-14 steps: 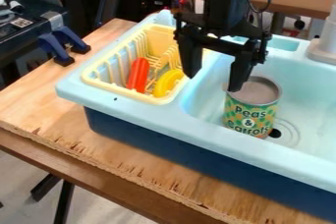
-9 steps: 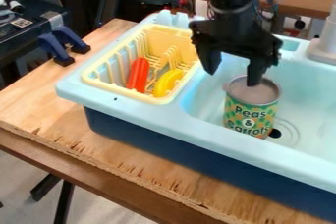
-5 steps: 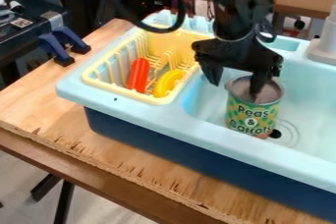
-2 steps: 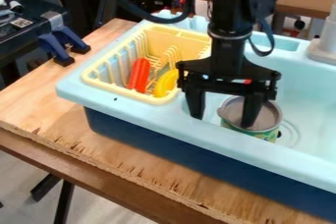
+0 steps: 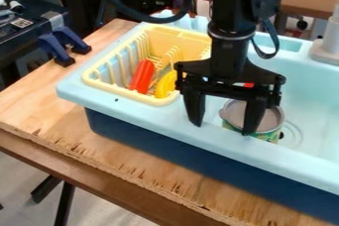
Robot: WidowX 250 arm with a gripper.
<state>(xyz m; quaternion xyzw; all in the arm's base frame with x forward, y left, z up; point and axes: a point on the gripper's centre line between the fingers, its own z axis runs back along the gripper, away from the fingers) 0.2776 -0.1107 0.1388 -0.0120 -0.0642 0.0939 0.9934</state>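
Observation:
The black gripper (image 5: 222, 129) is open over the near-left side of the sink, nothing between its fingers. Its right finger stands in front of a can (image 5: 270, 121) in the sink basin and partly hides it; whether they touch I cannot tell. The can's grey open top faces up, with a green label below. To the left, a yellow dish rack (image 5: 167, 36) holds an orange-red object (image 5: 141, 76) and a yellow, banana-like object (image 5: 165, 84) beside it. Something red (image 5: 249, 85) shows just behind the gripper.
The light blue toy sink (image 5: 132, 111) has a raised rim around the basin and rack. It stands on a wooden table (image 5: 73, 136). A grey-white faucet base (image 5: 325, 50) rises at the right edge. Blue clamps (image 5: 56, 46) sit at the table's back left.
The gripper first went right toward the can, then came forward and slightly left, with fingers lower and nearer the front rim. The can has tilted, and the orange-red object has shifted slightly.

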